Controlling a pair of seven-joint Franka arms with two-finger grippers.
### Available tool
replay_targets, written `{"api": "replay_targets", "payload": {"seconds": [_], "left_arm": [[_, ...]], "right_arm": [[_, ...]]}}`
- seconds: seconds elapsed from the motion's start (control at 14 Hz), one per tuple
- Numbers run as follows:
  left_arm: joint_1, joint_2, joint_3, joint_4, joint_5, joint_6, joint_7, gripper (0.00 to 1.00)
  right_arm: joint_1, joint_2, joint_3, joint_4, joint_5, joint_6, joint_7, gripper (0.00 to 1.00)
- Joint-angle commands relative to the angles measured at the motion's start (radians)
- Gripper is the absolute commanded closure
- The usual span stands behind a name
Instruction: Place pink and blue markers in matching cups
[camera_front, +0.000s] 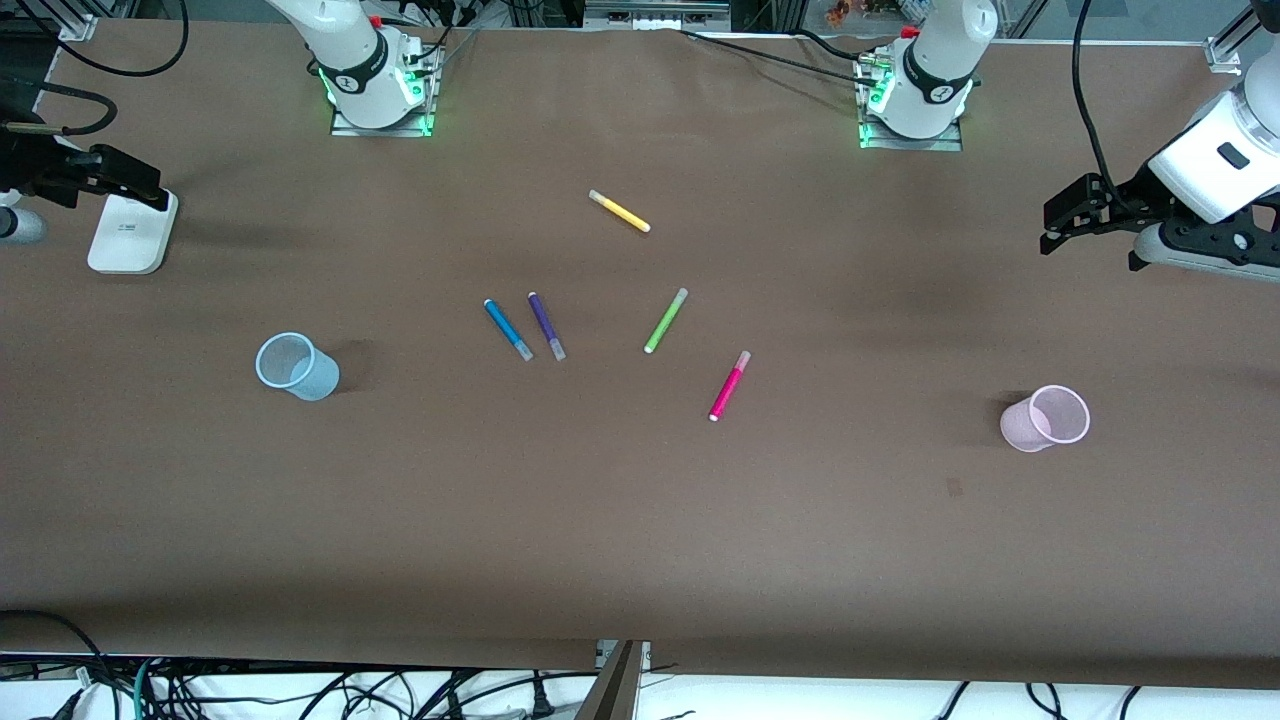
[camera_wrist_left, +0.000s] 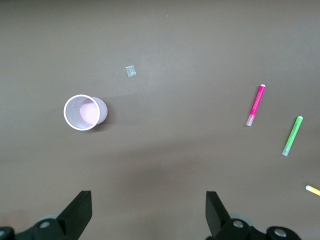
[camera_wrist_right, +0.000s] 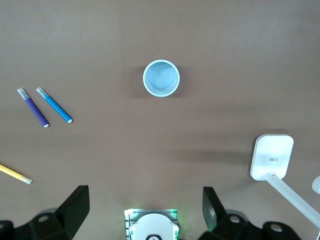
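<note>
Nearest the camera edge, the pale pink translucent plastic cup (camera_front: 1046, 418) stands upright; the slim magenta-pink marker (camera_front: 729, 386) lies mid-bench, closer to the left gripper (camera_front: 1048, 236), spread wide. The right gripper (camera_wrist_right: 145, 210) waits, likewise spread.

Left claw (camera_front: 1047, 232) and right claw (camera_front: 158, 196) agape, aloft

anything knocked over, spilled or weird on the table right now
Nothing stands out. The blue cup and pink cup both stand upright and look empty. The blue marker and pink marker lie flat and capped among the other pens. Both grippers, left gripper and right gripper, wait open.
</note>
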Motion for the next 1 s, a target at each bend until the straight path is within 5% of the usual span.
{"api": "replay_targets", "payload": {"seconds": [0.0,0.5,0.93], "left_arm": [[0.005,-0.014,-0.005,-0.015,0.008,0.011,-0.006,0.0],[0.005,-0.009,-0.007,-0.015,-0.001,0.014,-0.006,0.0],[-0.024,0.042,-0.037,-0.012,-0.059,0.082,-0.019,0.0]], "right_arm": [[-0.01,-0.004,0.001,0.0,0.014,-0.005,-0.012,0.0],[0.004,0.025,0.012,0.0,0.017,0.017,0.005,0.0],[0.108,0.2,0.015,0.001,0.014,0.06,-0.012,0.0]]}}
